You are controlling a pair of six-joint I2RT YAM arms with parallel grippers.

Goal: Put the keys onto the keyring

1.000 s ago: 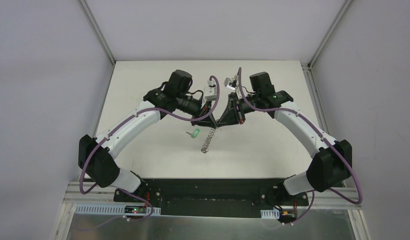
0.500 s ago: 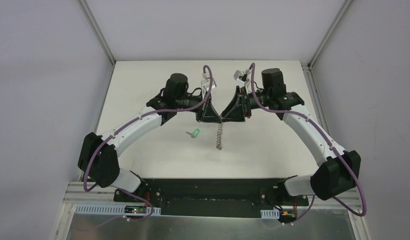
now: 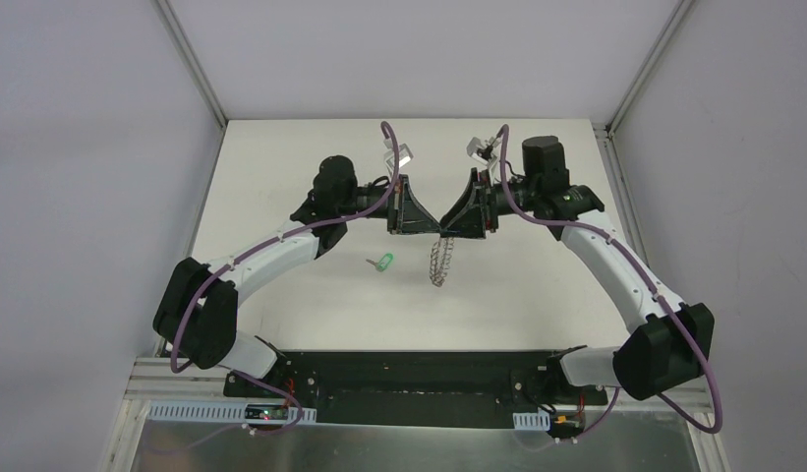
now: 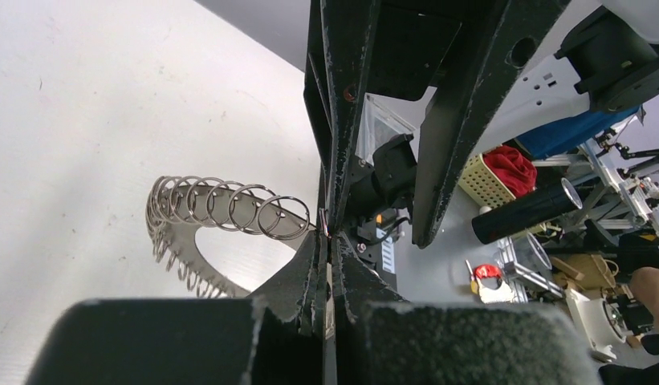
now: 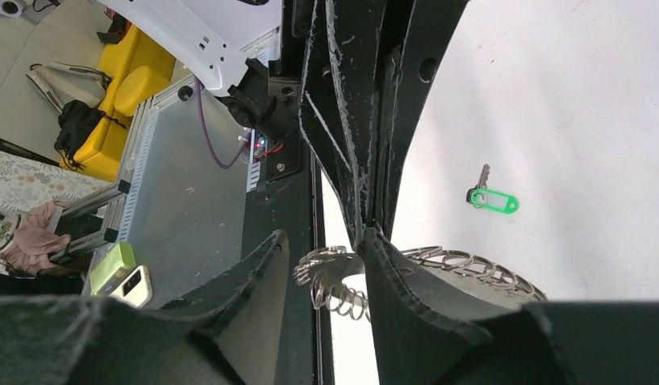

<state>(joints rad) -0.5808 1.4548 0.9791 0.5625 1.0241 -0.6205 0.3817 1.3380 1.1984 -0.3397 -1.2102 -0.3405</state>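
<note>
Moved since the earlier frame: keyring [image 3: 439,264] swung to hang straight under the meeting tips, and right gripper [image 5: 324,237] sprang apart.
Left gripper [image 4: 327,241]: clamped on the ring's rim.
Right gripper: jaws astride the ring, not gripping.
Keys [image 3: 383,262]: flat on table [image 3: 281,177], near the ring's left.
I'd hold the left clamp steady and close the right on the ring, then open the left.

top: overhead, far | wrists: close, facing each other | shared: keyring [image 4: 229,215]
</note>
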